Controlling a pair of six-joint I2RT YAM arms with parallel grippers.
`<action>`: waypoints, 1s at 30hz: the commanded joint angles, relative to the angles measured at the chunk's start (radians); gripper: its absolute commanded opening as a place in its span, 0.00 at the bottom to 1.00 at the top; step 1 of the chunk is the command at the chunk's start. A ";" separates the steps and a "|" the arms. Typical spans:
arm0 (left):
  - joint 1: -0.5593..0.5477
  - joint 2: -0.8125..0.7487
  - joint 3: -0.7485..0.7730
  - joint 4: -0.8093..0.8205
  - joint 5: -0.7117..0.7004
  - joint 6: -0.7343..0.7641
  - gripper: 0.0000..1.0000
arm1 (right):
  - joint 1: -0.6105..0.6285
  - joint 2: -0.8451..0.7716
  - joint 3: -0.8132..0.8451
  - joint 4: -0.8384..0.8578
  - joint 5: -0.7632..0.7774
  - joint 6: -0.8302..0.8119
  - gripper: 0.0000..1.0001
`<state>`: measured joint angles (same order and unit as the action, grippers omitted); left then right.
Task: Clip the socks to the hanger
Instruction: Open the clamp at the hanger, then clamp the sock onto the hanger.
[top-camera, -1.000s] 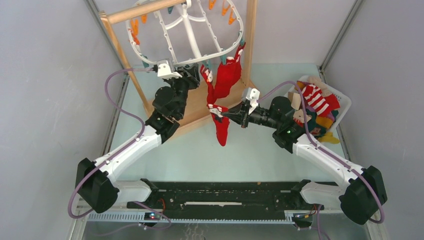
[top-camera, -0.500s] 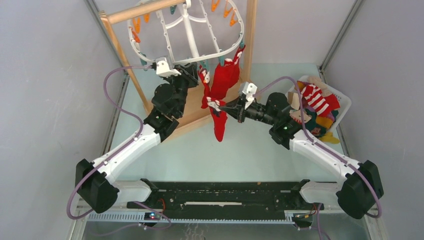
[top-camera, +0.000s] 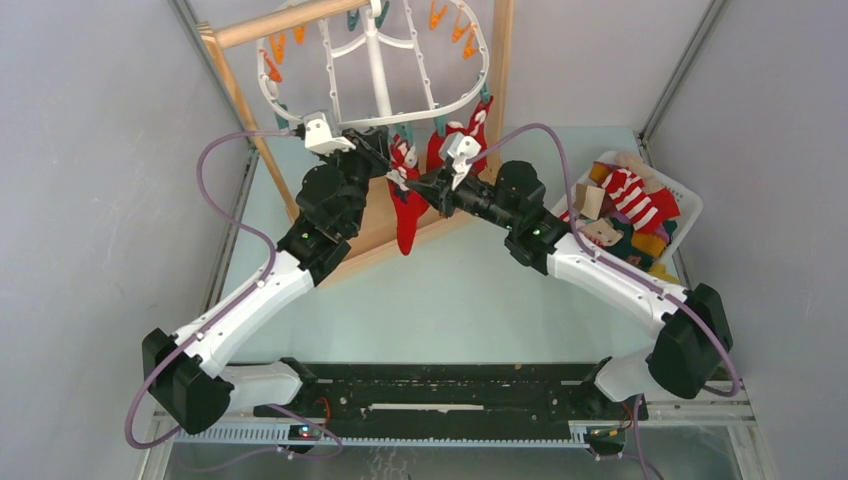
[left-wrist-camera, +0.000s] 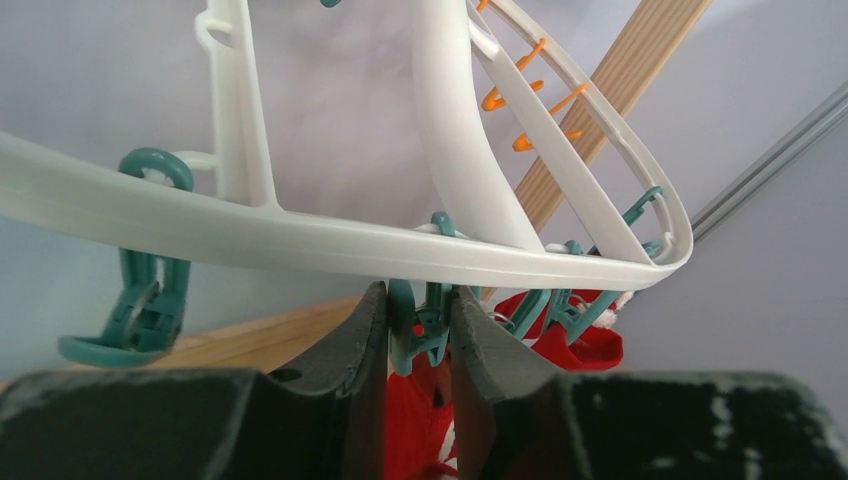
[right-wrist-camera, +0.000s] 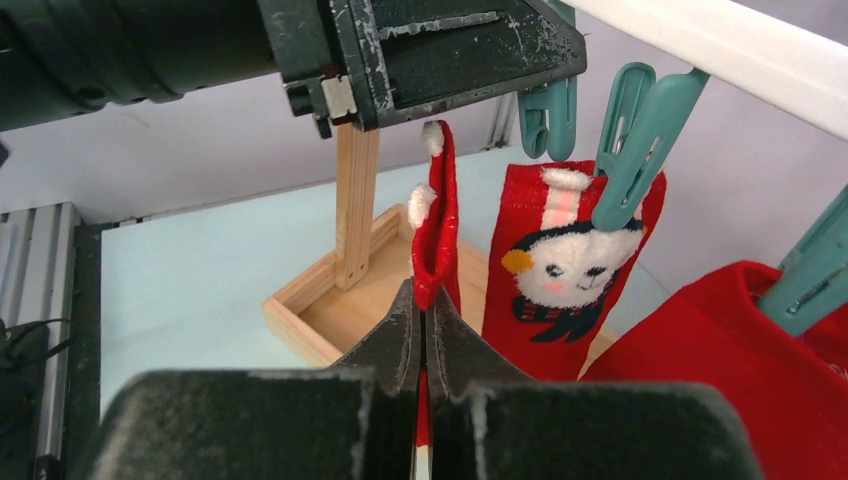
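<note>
Seen from above, the hanger (top-camera: 377, 75) hangs from the wooden stand (top-camera: 497, 80), and both arms reach up beneath its near rim. The left end effector (top-camera: 385, 160) sits just under that rim. The right end effector (top-camera: 412, 183) is just beside it, slightly lower, pinching a held red sock (top-camera: 408, 218) that dangles below the hanger. The clipped red socks (top-camera: 478, 115) hang from the rim further right, and well to the right of the hanger a white basket (top-camera: 690, 205) on the tabletop (top-camera: 450, 300) holds the loose socks (top-camera: 630, 195). From the left wrist, the left end effector (left-wrist-camera: 418, 345) is narrowed onto a teal clothespin (left-wrist-camera: 425, 325) hanging from the hanger's rim, one finger against each side of it; whether the pin's mouth is spread cannot be told. Red fabric shows directly beneath, and a free teal pin (left-wrist-camera: 140, 300) hangs from the rim further left. From the right wrist, the right end effector (right-wrist-camera: 424, 335) is fully closed on the edge of the held red sock, whose white-tufted top stands just under the left end effector's dark body. Beside it a penguin sock (right-wrist-camera: 565, 265) is clipped to the hanger's rim
</note>
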<state>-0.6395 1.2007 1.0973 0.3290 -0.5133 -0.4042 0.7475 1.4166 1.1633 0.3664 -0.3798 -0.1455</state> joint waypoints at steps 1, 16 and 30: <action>-0.004 -0.033 0.073 -0.015 -0.013 -0.014 0.16 | 0.026 0.046 0.080 0.007 0.085 0.022 0.00; -0.003 -0.043 0.099 -0.068 -0.017 -0.033 0.15 | 0.030 0.155 0.192 -0.064 0.266 0.025 0.00; -0.003 -0.031 0.118 -0.125 -0.017 -0.083 0.15 | 0.033 0.144 0.194 -0.025 0.277 0.017 0.00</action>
<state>-0.6392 1.1927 1.1423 0.2131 -0.5137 -0.4629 0.7742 1.5738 1.3121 0.2882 -0.1211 -0.1253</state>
